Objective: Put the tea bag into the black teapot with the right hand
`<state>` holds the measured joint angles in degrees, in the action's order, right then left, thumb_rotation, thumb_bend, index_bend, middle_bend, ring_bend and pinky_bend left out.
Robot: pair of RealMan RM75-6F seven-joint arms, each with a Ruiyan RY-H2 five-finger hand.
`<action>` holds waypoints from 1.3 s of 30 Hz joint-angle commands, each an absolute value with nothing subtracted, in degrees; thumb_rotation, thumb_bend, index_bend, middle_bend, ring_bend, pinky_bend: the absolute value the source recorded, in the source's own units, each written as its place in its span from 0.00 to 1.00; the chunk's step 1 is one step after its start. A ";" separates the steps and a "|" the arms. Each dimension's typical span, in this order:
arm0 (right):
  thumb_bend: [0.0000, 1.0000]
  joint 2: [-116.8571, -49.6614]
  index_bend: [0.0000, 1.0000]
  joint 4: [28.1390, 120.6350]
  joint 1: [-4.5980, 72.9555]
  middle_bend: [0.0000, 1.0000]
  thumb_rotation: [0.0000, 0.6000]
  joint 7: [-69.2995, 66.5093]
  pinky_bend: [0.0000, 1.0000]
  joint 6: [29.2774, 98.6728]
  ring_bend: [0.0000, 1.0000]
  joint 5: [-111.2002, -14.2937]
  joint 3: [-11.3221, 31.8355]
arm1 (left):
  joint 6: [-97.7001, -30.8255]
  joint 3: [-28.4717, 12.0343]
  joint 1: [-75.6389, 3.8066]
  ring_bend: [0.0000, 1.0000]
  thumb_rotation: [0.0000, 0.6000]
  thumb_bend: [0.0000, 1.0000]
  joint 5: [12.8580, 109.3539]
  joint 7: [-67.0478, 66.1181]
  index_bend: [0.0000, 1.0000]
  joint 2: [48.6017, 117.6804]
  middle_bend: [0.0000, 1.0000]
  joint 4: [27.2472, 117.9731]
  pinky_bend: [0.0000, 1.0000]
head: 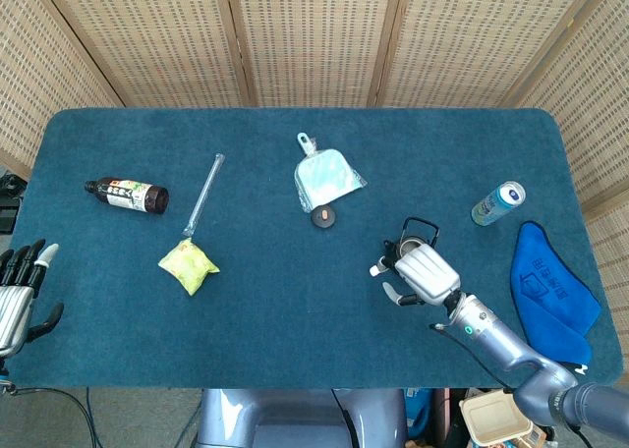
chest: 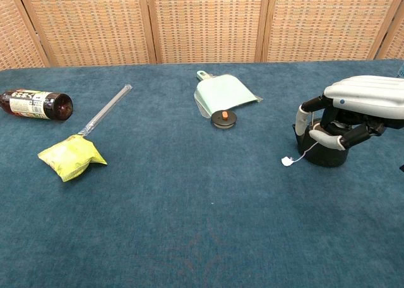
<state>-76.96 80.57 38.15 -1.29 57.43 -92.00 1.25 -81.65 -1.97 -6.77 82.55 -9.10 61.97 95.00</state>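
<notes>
Tea bag itself is not visible now; judging by the string (chest: 307,150) that runs out from under the right hand (chest: 346,114) and ends in a small white tag (chest: 287,162) lying on the table (chest: 189,225) just to the hand's inner side, the bag most likely sits inside the black teapot (chest: 325,154), which stands directly beneath the hand. If so, the main step looks done, and what is left is for the hand to let go fully and lift clear without dragging the string along.

In the chest view the right hand hovers low over the teapot's top, palm down, its fingers (chest: 305,117) curled downward around the pot's near side. Whether they pinch the string or only hang beside it cannot be told, since the hand hides the pot's mouth. In the head view the same hand (head: 421,274) covers most of the pot, with only the pot's handle (head: 421,228) showing beyond it, and the forearm slopes back toward the robot's right.

The left hand (head: 18,296) rests far off at the opposite table edge, fingers apart, holding nothing.
</notes>
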 commanded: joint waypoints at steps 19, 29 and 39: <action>0.67 -72.00 0.25 89.56 27.60 0.55 0.16 5.97 0.68 71.23 0.58 -82.37 4.36 | -84.49 -2.53 -5.32 0.00 1.00 0.38 81.54 -11.67 0.00 63.02 0.00 95.57 0.00; 0.58 -71.69 0.19 92.66 22.04 0.28 0.19 13.35 0.37 77.82 0.23 -77.54 5.13 | -87.59 -2.77 -3.65 0.00 1.00 0.38 80.93 -14.68 0.00 64.40 0.00 95.97 0.00; 0.58 -73.28 0.18 93.70 15.50 0.23 0.32 17.87 0.32 84.99 0.17 -75.25 4.28 | -88.65 -0.68 -2.63 0.00 1.00 0.38 84.40 -16.40 0.00 65.02 0.00 96.35 0.00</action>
<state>-73.06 93.61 15.96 17.64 84.58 -75.34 4.53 -88.46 -0.95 -2.77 84.01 -16.34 64.88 96.47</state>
